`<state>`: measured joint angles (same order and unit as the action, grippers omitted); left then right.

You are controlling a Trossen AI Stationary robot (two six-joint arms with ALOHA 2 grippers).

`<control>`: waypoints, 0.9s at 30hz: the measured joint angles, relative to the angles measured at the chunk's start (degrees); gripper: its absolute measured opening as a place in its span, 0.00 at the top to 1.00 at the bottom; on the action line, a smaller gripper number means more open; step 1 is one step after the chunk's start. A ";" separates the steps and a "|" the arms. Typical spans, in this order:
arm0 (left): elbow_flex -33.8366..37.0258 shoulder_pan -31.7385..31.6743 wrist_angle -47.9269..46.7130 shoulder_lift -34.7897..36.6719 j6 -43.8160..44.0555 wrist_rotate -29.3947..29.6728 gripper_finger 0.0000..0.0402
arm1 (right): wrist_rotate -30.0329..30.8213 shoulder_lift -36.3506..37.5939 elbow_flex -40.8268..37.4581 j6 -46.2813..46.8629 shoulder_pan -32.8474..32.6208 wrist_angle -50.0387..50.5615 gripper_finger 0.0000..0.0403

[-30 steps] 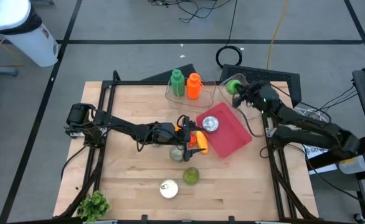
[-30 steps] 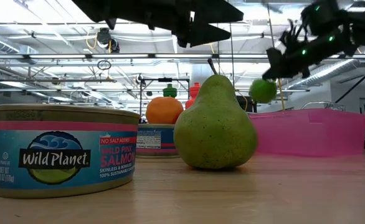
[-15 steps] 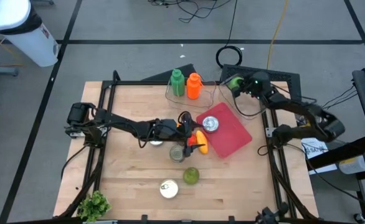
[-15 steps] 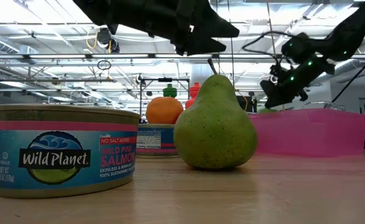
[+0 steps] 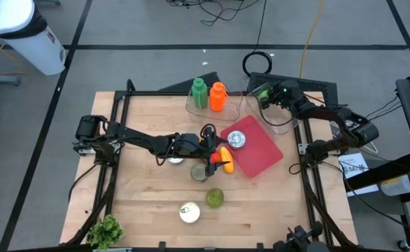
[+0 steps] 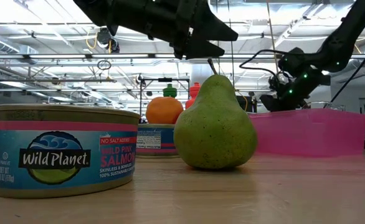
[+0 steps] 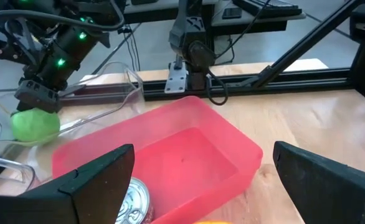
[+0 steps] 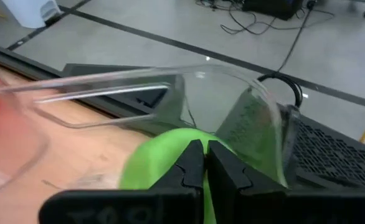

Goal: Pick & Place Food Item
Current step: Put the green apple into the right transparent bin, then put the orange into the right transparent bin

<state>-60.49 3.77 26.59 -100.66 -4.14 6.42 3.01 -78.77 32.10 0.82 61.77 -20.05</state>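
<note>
Right gripper point(image 5: 269, 93) clamped on green fruit point(image 7: 35, 124), low inside clear container point(image 7: 111, 84) at table's far right corner; directly beneath the fingertips, so only release remains; left gripper point(image 5: 212, 145) wide open above red and yellow food just left of pink tray point(image 7: 189, 146).

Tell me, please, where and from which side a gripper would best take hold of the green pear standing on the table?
Grip the pear around its wide lower belly, coming straight down from above. It stands upright with its stem up and nothing over it.
</note>
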 joint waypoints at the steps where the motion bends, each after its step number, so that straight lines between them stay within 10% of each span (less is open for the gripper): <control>1: 0.00 0.00 -0.02 0.00 0.06 0.00 0.02 | 0.00 -0.10 0.00 -0.01 0.16 -0.03 1.00; 27: 0.00 0.04 -0.76 0.00 3.74 -0.17 0.02 | -0.39 12.36 -0.09 0.22 -2.03 -1.01 0.56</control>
<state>-60.49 3.81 25.83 -100.66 -0.40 6.24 2.62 -66.41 32.01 1.04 59.74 -21.06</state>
